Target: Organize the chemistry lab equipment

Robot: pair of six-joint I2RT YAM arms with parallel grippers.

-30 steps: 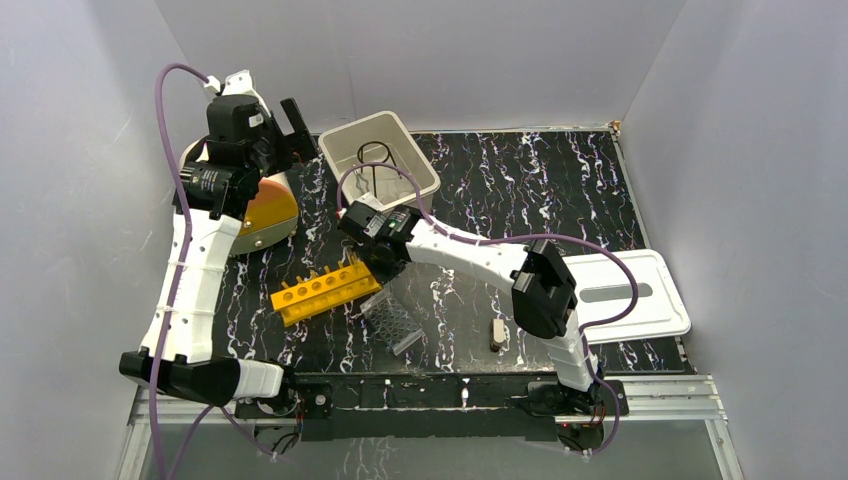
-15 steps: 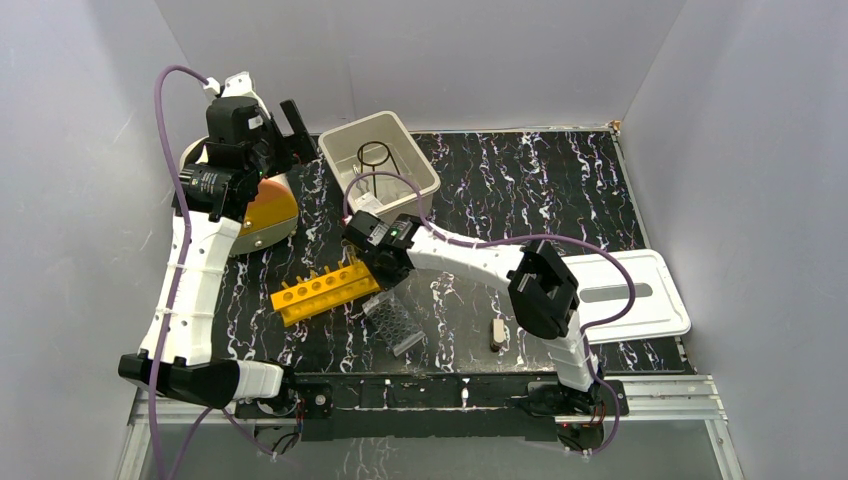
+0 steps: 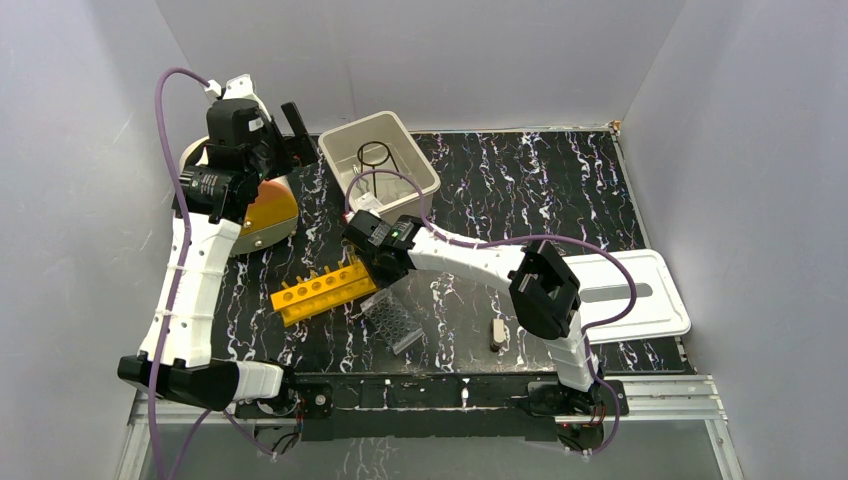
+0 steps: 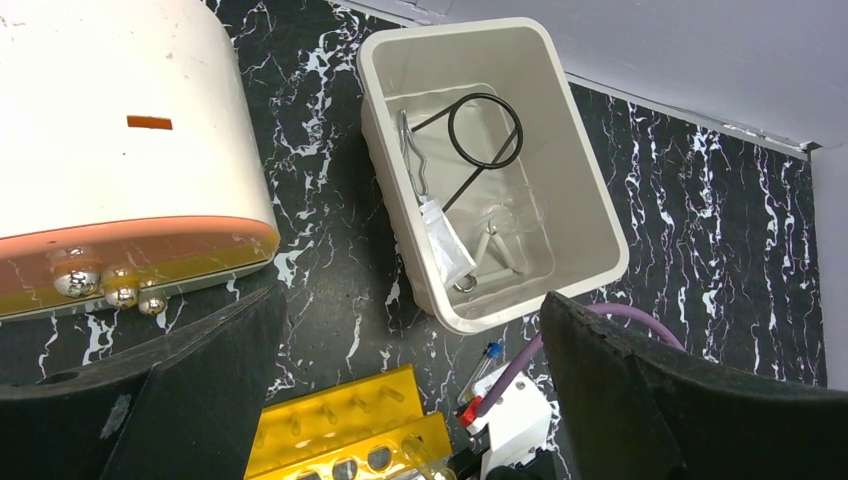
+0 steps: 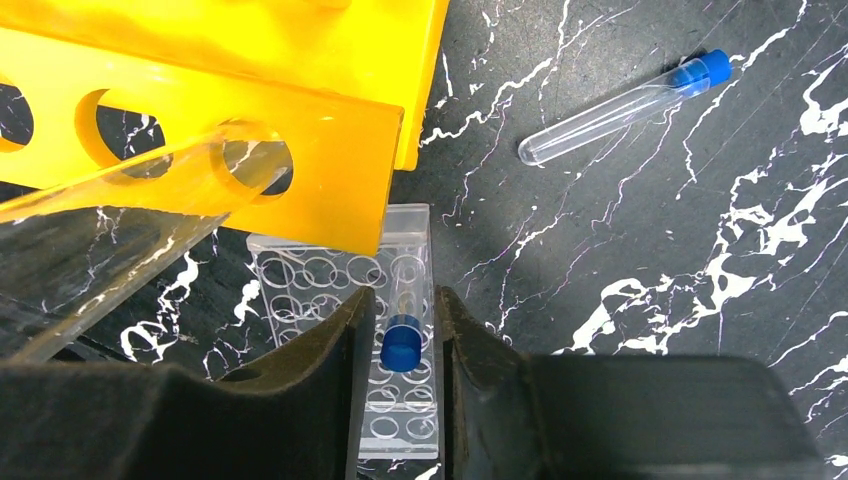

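Note:
My right gripper (image 5: 405, 302) hangs low over a clear rack (image 5: 330, 290), its fingers either side of an upright blue-capped tube (image 5: 401, 343) that stands in the rack. A small gap shows on both sides of the cap. A second blue-capped tube (image 5: 625, 105) lies loose on the table beside the yellow rack (image 5: 200, 60). The beige tub (image 4: 590, 200) holds a black wire ring (image 4: 485, 130), metal forceps (image 4: 410, 150), a small clear bag (image 4: 447, 245) and a pale triangle (image 4: 497, 260). My left gripper (image 4: 410, 300) hovers wide open and empty beside the tub.
A round cream and orange device (image 3: 262, 210) sits under the left arm. The flat white lid (image 3: 630, 295) lies at the right edge. A small beige piece (image 3: 497, 333) rests near the right arm's base. The right arm's purple cable (image 3: 470, 242) loops past the tub.
The right gripper came slightly nearer over the clear rack, and its jaws widened off the blue-capped tube. The left arm has stayed put.

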